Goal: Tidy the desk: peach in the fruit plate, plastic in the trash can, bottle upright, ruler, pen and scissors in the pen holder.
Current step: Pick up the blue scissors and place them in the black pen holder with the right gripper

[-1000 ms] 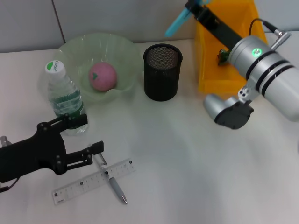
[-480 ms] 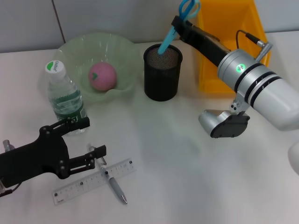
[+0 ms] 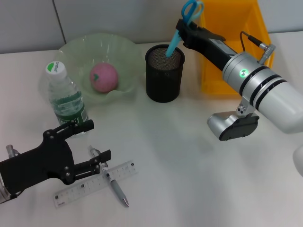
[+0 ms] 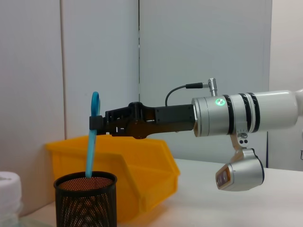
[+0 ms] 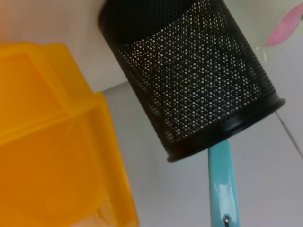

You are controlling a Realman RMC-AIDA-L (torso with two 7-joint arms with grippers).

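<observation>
Right hand [image 3: 181,27] clamped on scissors [image 3: 182,23], tips inside pen holder [image 3: 164,75]; peach [image 3: 103,78] in fruit plate [image 3: 75,47].

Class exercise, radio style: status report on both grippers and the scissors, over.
Right gripper shut on scissors, tips inside pen holder. Left gripper open, low over pen and ruler. Nothing blocking.

Head camera looks down; both wrist cameras share the pen holder [image 3: 164,72], right's closest.
</observation>
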